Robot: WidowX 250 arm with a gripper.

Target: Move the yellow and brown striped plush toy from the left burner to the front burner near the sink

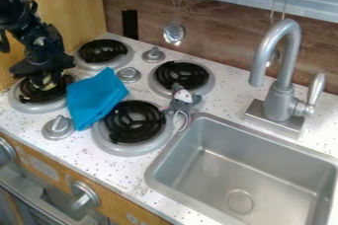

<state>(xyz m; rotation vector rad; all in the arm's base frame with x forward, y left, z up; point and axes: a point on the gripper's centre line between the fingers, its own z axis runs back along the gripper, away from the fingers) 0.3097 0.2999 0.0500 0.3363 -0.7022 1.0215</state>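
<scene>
On stovetop (pixel 141 91), beside tool (pixel 44 82): blue cloth (pixel 96 97).

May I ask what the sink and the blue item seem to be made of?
The sink looks like satin metal, perhaps steel, given its soft grey sheen. The blue item seems to be matte fabric, judging by its folds and limp drape.

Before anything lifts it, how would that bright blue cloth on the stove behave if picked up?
The bright blue cloth would probably droop, since it lies softly folded. Its thin-looking edges suggest it's light for its size. Rolling seems unlikely, as it lies spread out.
</scene>
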